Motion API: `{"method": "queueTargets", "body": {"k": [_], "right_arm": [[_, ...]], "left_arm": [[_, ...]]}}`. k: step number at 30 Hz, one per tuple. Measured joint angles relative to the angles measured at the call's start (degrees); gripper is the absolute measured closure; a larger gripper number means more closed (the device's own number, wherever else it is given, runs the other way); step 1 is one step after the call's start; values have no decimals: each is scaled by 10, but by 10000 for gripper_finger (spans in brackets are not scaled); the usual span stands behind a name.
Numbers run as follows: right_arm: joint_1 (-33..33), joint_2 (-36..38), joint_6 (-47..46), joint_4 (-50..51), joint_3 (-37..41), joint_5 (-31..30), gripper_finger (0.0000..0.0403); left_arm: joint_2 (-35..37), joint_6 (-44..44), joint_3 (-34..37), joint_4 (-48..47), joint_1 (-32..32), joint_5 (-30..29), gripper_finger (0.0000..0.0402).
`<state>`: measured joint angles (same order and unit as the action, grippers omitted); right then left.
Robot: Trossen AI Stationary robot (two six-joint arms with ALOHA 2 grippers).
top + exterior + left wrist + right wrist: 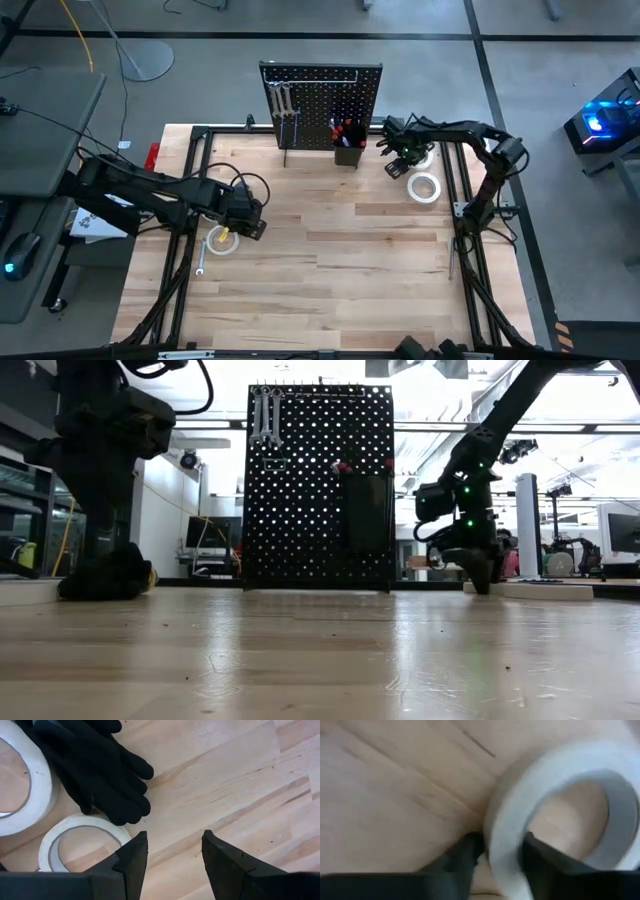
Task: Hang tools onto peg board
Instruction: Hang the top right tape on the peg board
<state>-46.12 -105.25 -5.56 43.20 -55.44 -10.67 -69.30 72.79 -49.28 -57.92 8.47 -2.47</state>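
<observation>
Tape first: my right gripper point(496, 851) straddles the wall of a white tape roll point(555, 815) flat on the wooden tabletop point(330, 250) beside the black peg board point(322, 100), not yet clamped. Light, stiff, probably slick; wall is the hold. Left gripper point(174, 851) hangs open.

— How is the light?
— Even and soft from above; the table point(330, 250) is bright, with faint shadows under the arms.
— Any glare?
— Yes. At table height the room behind is blown out white, so the peg board point(318, 485) stands as a dark shape, light showing through its holes.
— Blur?
— The tape roll point(560, 805) by the right gripper point(497, 850) is soft, out of focus.
</observation>
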Motion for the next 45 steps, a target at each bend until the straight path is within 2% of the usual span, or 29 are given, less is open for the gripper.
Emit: {"method": "queueTargets", "body": {"k": [2, 3, 6, 9, 15, 20, 23, 25, 29, 36, 38, 41, 45], "right_arm": [[18, 2, -11, 15, 0, -4, 334], [29, 6, -14, 21, 1, -12, 357], [70, 36, -32, 52, 9, -11, 357], [122, 90, -56, 103, 16, 49, 357], [222, 247, -161, 126, 12, 34, 357], [309, 383, -280, 61, 7, 70, 357], [368, 434, -332, -65, 6, 82, 357], [400, 445, -340, -169, 4, 63, 357], [457, 413, -332, -346, 4, -6, 357], [513, 275, -306, -630, 2, -111, 357], [518, 234, -317, -675, -19, -143, 357], [519, 177, -333, -713, -74, -140, 357], [517, 111, -335, -703, -163, -123, 357]], "left_arm": [[2, -10, -2, -2, 1, 0, 232], [2, -16, -7, -2, 2, -1, 232], [7, -32, -18, -1, 7, -18, 232], [21, -44, -32, 0, 15, -55, 232], [79, -89, -45, 24, 38, -153, 232], [135, -145, -48, 78, 41, -224, 232], [155, -191, -48, 129, 38, -260, 232], [163, -229, -48, 166, 31, -276, 232], [156, -270, -47, 209, 21, -279, 232], [143, -279, -47, 222, 13, -281, 232], [141, -279, -47, 226, 13, -297, 232], [133, -288, -47, 258, 13, -325, 232], [108, -394, -47, 349, 16, -327, 232]]}}
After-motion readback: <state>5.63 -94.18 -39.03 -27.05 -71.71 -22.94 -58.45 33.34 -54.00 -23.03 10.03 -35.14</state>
